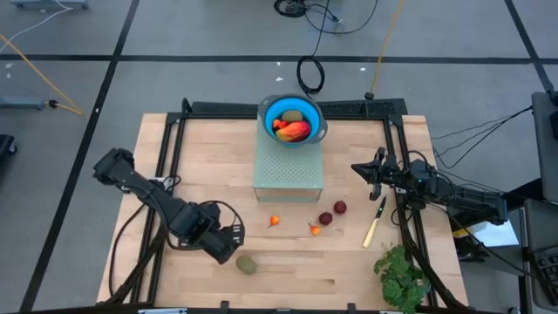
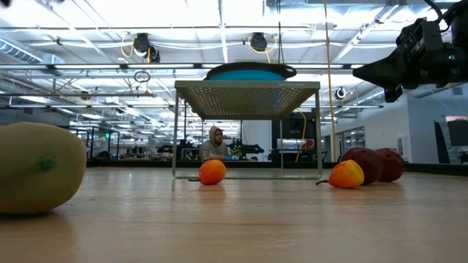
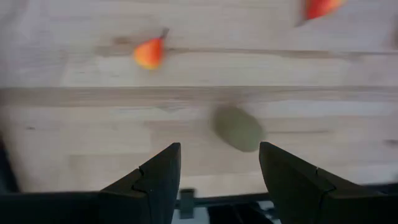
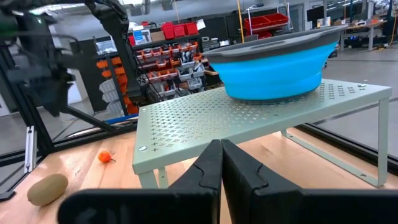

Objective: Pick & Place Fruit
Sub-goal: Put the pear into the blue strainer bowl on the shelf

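Left gripper (image 1: 234, 245) near the desk's (image 1: 209, 148) front edge, fingers (image 3: 158, 177) partly open, empty, just beside the kiwi (image 1: 247, 263). Right gripper (image 1: 362, 169) by the right edge, fingers pressed together, empty. Two orange pieces (image 1: 274, 221) and two red fruits (image 1: 332, 213) mid-desk; more fruit in the bowl (image 1: 293, 119) at the back.

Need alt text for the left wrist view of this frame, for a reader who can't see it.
The left gripper, fingers open and empty, hangs over the wooden table with a brownish-green oval fruit just beyond its fingertips. Farther off lie a small orange-red fruit and another orange-red fruit cut by the frame edge.
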Robot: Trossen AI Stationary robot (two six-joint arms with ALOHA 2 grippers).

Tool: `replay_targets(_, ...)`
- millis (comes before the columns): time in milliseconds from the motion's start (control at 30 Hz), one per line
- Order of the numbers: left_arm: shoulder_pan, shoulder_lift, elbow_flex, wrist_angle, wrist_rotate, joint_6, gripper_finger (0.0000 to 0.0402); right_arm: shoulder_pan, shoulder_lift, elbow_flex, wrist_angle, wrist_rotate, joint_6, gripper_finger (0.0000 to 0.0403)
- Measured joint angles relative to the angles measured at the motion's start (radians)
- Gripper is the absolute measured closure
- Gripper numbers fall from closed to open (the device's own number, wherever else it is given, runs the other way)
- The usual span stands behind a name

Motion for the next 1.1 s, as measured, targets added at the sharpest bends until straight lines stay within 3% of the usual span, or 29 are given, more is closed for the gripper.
replay_targets(167,-0.005,0.001,-0.106,0.010,0.076,0.005,0.0183,0.000,0.000,0.000,0.000,0.000,0.000,0.0403)
replay_targets(400,-0.004,0.000,-0.212,0.015,0.083,0.086,0.0183,0.000,0.000,0.000,0.000,0.000,0.000,0.0403)
replay_targets(733,0.002,0.000,-0.321,0.030,0.064,0.334,0.0183,0.000,0.000,0.000,0.000,0.000,0.000,0.0403)
replay_targets(967,0.024,0.000,-0.392,0.163,0.040,0.529,0.0183,0.000,0.000,0.000,0.000,0.000,0.000,0.0403)
replay_targets(1100,0.040,0.000,-0.440,0.207,0.040,0.560,0.0183,0.000,0.000,0.000,0.000,0.000,0.000,0.0403)
